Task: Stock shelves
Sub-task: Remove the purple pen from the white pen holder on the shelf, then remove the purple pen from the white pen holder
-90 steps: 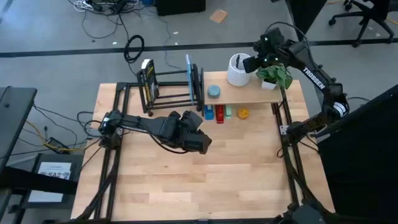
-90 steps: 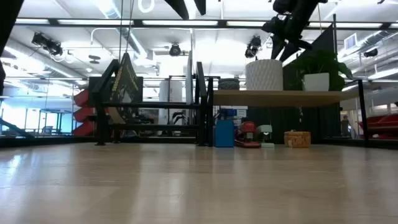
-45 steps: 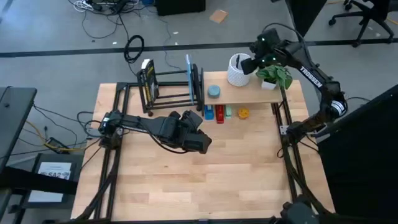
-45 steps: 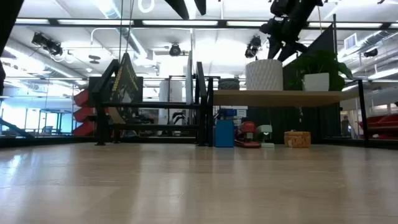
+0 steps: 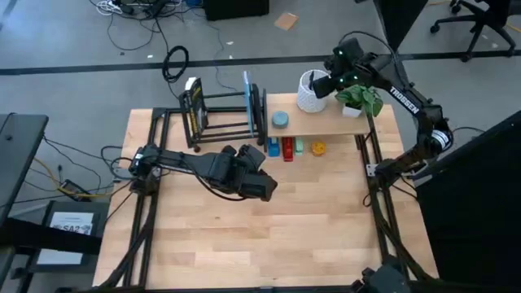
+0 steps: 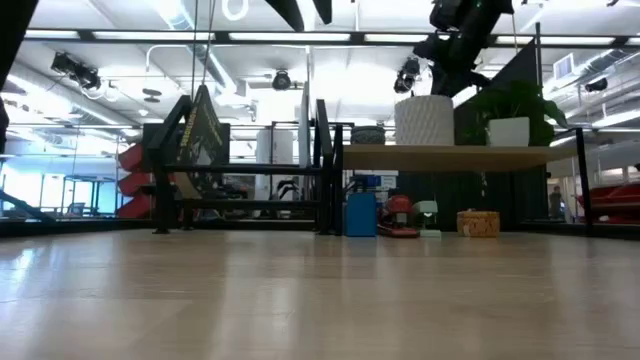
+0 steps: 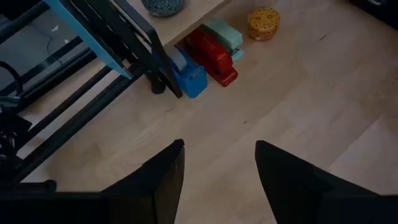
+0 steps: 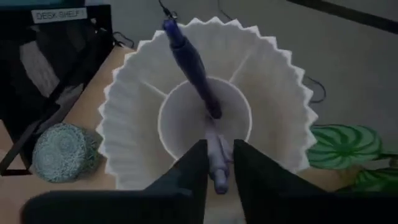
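On the light wooden shelf [image 5: 330, 124] stand a white ribbed cup [image 5: 311, 91], a round grey-blue object [image 5: 280, 120] and a potted plant [image 5: 358, 99]. My right gripper [image 8: 219, 149] hovers just above the cup's mouth [image 8: 205, 118], shut on a pen [image 8: 193, 68] that is blue with a pale end. The black bar rack [image 5: 226, 115] to the left holds a dark book [image 5: 193, 110] and a thin blue one [image 5: 247, 96] on edge. My left gripper [image 5: 262, 187] hangs open over the table's middle, holding nothing. My right gripper pinches the pen's pale end [image 8: 217, 167] between its two fingers, coming from above and slanting down toward the table's left. The blue part [image 8: 186, 59] reaches across the cup's opening, and its tip shows over the cup's rim. Whether the pen touches the cup, I cannot tell.
Under the wooden shelf's front edge a blue tape dispenser [image 7: 189, 71], a red stapler [image 7: 214, 56], a pale green item [image 7: 225, 38] and a small yellow round thing [image 7: 263, 22] stand in a row. The tabletop [image 5: 269, 236] spreads out on the near side.
My right gripper has edged a little toward the table's left, farther over the white cup, still shut on the pen.
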Controlling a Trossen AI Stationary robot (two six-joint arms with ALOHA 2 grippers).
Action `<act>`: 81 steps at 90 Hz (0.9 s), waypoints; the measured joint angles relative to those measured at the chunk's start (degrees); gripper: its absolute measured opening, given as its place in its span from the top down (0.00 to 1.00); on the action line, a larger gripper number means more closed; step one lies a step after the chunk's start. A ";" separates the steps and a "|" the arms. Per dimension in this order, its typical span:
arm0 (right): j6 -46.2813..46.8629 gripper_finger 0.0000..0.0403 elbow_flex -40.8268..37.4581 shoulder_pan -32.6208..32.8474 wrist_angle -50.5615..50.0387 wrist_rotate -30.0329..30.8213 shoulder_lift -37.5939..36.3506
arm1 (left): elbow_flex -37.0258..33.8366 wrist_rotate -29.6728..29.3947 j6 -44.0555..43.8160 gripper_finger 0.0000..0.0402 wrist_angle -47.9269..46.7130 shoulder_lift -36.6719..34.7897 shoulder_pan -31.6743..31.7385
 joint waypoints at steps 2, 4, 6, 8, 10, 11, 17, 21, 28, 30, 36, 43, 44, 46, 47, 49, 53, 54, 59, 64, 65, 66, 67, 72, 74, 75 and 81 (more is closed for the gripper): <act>-0.02 0.96 0.00 0.00 0.00 0.00 -0.01 | 0.02 0.02 -0.02 0.56 -0.02 0.00 0.00; -0.02 0.97 0.00 0.02 0.00 -0.04 -0.09 | 0.02 0.00 -0.02 0.56 -0.01 0.00 0.00; -0.02 0.98 0.00 0.02 -0.02 -0.11 -0.18 | 0.02 0.02 -0.02 0.56 -0.02 0.00 -0.02; 0.02 0.98 0.00 0.02 0.00 -0.17 -0.31 | 0.02 0.03 0.00 0.56 -0.02 0.00 -0.03; 0.12 0.98 0.00 0.05 0.07 -0.22 -0.49 | 0.02 0.06 -0.01 0.56 -0.02 0.00 -0.04; 0.25 0.98 0.00 0.06 0.10 -0.22 -0.61 | 0.02 0.10 0.00 0.56 -0.02 0.00 -0.04; 0.52 0.98 0.79 0.09 -0.22 -0.20 -1.27 | 0.02 0.22 -0.02 0.56 -0.02 0.00 -0.04; 0.52 0.99 1.85 0.09 -0.20 -0.19 -1.70 | 0.01 0.25 -0.01 0.56 -0.02 0.00 -0.04; 0.49 0.99 4.43 0.09 -0.87 -0.17 -2.47 | 0.00 0.26 0.00 0.56 -0.02 0.00 -0.04; 0.48 0.99 5.56 0.09 -1.16 -0.17 -2.62 | 0.00 0.26 0.00 0.56 -0.02 0.00 -0.04; 0.27 0.99 9.18 0.10 -3.34 -0.17 -2.84 | 0.02 0.30 0.00 0.56 -0.04 0.00 -0.04; -0.62 0.99 14.81 0.32 -8.00 -0.98 -2.84 | 0.00 0.29 0.00 0.56 -0.02 0.00 -0.04; -0.80 0.99 15.58 0.35 -8.63 -1.17 -2.84 | 0.00 0.30 0.00 0.56 -0.02 0.00 -0.04; -1.21 0.99 17.41 0.52 -10.15 -1.67 -2.87 | 0.00 0.31 0.00 0.56 -0.02 0.00 -0.04; -1.32 1.00 18.31 0.67 -10.97 -1.87 -2.88 | 0.01 0.31 0.00 0.56 -0.02 0.00 -0.04; -1.68 1.00 20.09 0.94 -12.66 -2.29 -2.89 | 0.02 0.31 0.00 0.56 -0.02 0.00 -0.04; -2.42 1.00 23.69 1.69 -16.69 -3.38 -2.91 | 0.01 0.31 0.00 0.56 0.01 0.00 -0.04; -2.61 1.00 24.53 1.91 -17.59 -3.65 -2.92 | 0.00 0.31 0.00 0.56 0.03 0.00 -0.04; -3.11 1.00 28.63 3.52 -22.16 -5.01 -2.93 | 0.02 0.31 0.00 0.56 0.18 0.00 -0.04; -3.04 1.00 31.74 5.55 -27.09 -6.81 -3.02 | 0.01 0.31 0.00 0.56 0.77 0.00 -0.04; -2.98 1.00 32.20 5.99 -28.03 -7.18 -3.04 | 0.02 0.31 0.00 0.56 0.98 0.00 -0.04; -2.92 1.00 32.62 6.50 -29.00 -7.56 -3.06 | 0.02 0.31 0.00 0.56 1.19 0.00 -0.04; -2.90 1.00 32.99 7.00 -29.97 -7.90 -3.06 | 0.02 0.31 0.00 0.56 1.39 0.00 -0.04; -2.48 1.00 33.71 9.51 -32.60 -9.38 -3.12 | 0.02 0.31 0.00 0.56 1.90 0.00 -0.04; -2.06 1.00 33.41 10.61 -32.16 -10.04 -3.18 | 0.02 0.31 0.03 0.56 2.09 0.00 -0.04; -1.73 1.00 33.13 11.25 -31.84 -10.50 -3.33 | 0.02 0.31 0.06 0.56 2.25 0.00 -0.04; 0.18 1.00 31.47 14.46 -32.24 -13.65 -3.66 | 0.02 0.35 0.27 0.56 3.25 0.00 -0.04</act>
